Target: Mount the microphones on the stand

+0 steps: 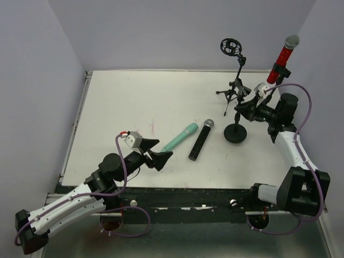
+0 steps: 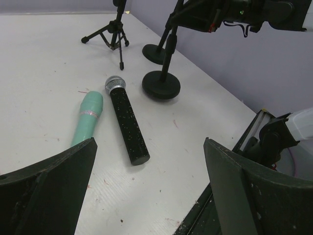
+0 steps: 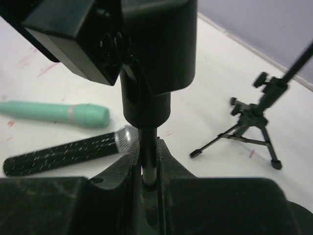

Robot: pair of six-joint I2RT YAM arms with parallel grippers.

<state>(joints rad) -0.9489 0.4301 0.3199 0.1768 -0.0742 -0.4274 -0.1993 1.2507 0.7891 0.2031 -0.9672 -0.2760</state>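
Clamping onto the thin pole of the round-based black stand (image 1: pixel 235 133), the right gripper (image 3: pixel 149 169) has both fingers pressed against that pole, one on each side. A chunky black fitting (image 3: pixel 145 93) sits on the pole just above them. Over at the far right, behind that arm, the red microphone (image 1: pixel 283 56) with its silver mesh head sits head-up in a black clip, well above the white desk (image 1: pixel 134 102).

Out in the middle of the desk, two more lie flat: the mint-green microphone (image 1: pixel 180 137) and, just beside it on the right, the black microphone (image 1: pixel 200 141) with a silver mesh head. They run nearly parallel, close but not touching, heads pointing toward the far side. The black one's head is near the stand's round base.

At the back stands a black tripod stand (image 1: pixel 235 92) carrying a ring-shaped shock mount (image 1: pixel 231 47). Down near the front edge, the left gripper (image 1: pixel 165 148) is spread wide and holds nothing, its fingers aimed at the butt ends of the two lying microphones.
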